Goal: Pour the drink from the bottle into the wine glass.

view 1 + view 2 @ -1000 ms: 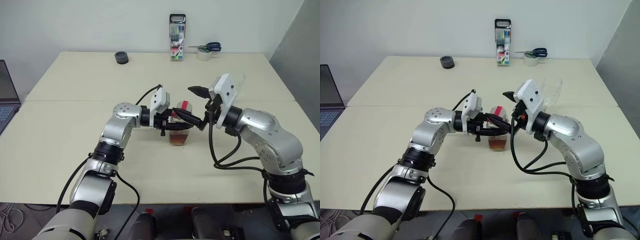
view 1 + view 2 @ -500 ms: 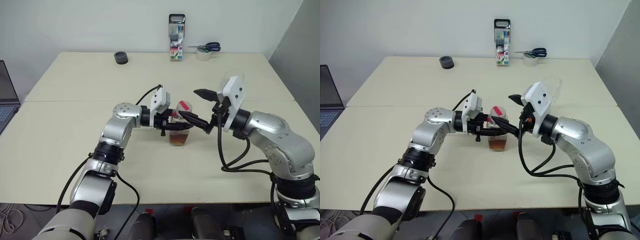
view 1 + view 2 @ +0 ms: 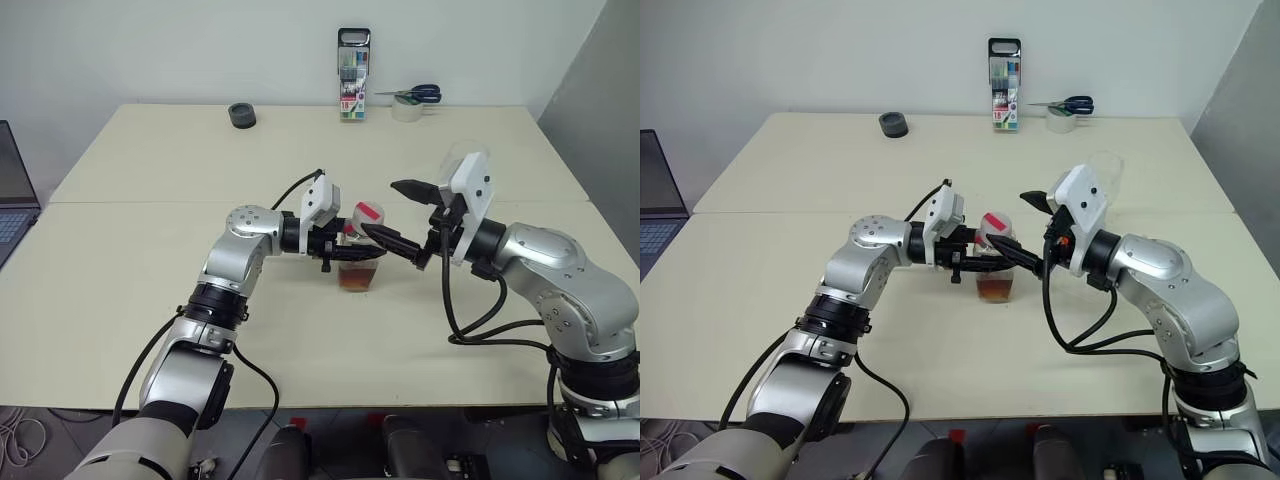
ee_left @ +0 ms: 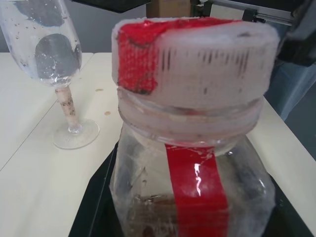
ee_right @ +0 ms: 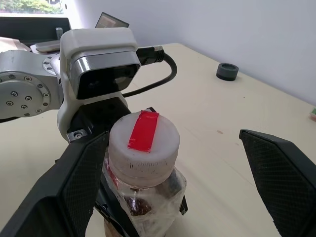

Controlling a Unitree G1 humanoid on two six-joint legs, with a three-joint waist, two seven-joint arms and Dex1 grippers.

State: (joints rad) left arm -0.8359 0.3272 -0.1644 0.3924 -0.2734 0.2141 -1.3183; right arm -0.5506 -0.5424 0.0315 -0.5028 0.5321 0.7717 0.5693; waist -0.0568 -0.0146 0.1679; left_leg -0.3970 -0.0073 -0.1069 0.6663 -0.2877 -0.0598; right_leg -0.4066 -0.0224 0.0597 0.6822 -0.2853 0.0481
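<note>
On the cream tabletop [image 3: 150,290], the wine glass [image 4: 54,59] stands beyond the right arm: thin-walled, top-heavy and fragile, so best left standing. The left claw [image 3: 352,254] is clamped on the small plastic bottle [image 3: 358,255] mid-table; its soft, crinkled wall will likely buckle if squeezed, and the amber drink [image 3: 996,289] sitting low makes it light. The right claw [image 5: 163,163] gapes wide around the stiff capped lid [image 5: 143,143], the firmest hold.
</note>
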